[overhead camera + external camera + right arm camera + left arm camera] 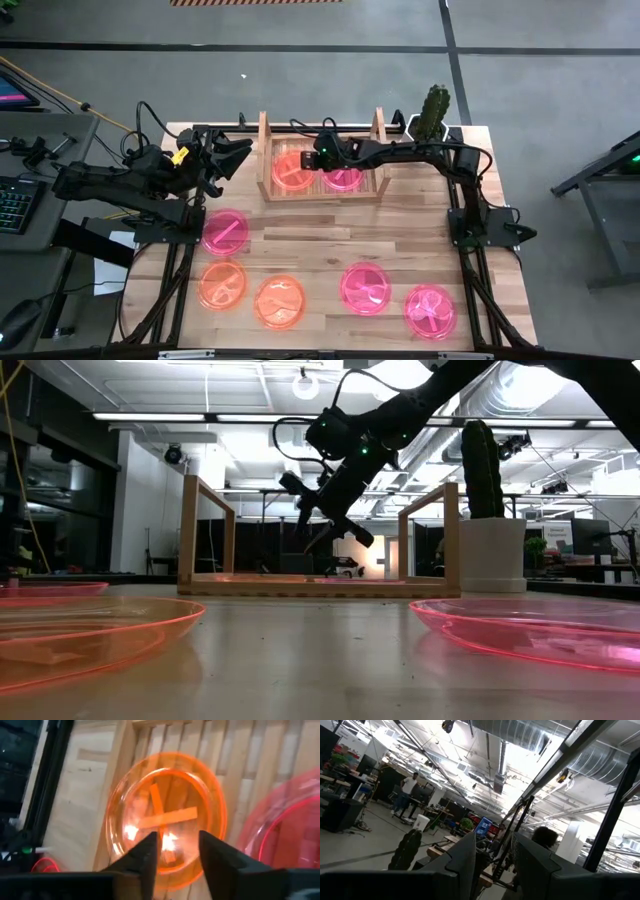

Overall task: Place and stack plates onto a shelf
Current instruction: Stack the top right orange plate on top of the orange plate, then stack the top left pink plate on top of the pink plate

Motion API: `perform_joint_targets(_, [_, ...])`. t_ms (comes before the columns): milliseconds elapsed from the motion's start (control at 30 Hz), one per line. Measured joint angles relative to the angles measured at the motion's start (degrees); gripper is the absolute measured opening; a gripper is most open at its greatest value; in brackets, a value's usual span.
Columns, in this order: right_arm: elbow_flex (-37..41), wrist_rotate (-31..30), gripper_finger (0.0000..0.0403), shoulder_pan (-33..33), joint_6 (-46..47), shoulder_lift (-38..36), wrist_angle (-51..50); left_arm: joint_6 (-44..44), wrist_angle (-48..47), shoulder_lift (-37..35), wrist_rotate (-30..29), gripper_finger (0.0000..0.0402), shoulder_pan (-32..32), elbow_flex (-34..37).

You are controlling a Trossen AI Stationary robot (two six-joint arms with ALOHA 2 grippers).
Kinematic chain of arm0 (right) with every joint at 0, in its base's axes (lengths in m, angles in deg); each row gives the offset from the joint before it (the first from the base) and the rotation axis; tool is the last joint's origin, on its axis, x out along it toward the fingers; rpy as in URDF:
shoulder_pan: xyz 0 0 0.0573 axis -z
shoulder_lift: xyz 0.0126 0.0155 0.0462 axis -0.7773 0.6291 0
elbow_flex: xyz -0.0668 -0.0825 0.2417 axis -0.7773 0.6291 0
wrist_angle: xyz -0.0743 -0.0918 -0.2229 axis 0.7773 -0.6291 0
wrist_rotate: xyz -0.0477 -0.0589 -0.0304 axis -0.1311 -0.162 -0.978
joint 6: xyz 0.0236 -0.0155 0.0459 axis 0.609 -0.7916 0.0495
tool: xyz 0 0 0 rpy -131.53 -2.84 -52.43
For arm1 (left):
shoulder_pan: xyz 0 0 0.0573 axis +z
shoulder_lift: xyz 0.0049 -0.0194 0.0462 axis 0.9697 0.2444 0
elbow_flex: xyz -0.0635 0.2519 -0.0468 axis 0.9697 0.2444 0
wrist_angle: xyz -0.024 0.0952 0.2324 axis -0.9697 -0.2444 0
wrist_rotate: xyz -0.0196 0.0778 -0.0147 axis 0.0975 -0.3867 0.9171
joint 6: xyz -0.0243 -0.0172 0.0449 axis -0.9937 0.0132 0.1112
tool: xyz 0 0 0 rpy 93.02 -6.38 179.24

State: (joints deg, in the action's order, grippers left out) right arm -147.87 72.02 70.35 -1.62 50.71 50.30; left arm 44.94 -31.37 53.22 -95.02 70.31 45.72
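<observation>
One camera hangs above and looks straight down on the whole light wooden table (330,245). A second sits at table-top height at the near edge, facing level across to the low light-wood slatted shelf (320,586) and the room behind. The left wrist camera tilts up towards the ceiling. The right wrist camera looks closely down onto the shelf's slats (260,765), which the overhead view shares.

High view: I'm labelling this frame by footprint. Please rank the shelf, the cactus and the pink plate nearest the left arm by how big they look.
1. The shelf, clearly the widest.
2. The pink plate.
3. The cactus, seen from above, so its height is foreshortened; it looks smaller than the plate, though not by much.
</observation>
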Motion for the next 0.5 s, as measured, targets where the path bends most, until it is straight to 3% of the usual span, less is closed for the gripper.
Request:
perform_joint_targets(233, [0.0,2.6,0.0208,0.8,-5.2,-0.4,-0.5,0.0,0.0,0.0,0.0,0.0115,0.0,0.0])
perform_joint_targets(500, [0.0,6.4,0.0222,0.1,-22.3,-11.2,-9.0,0.0,-1.8,0.0,0.0,0.0115,0.0,0.0])
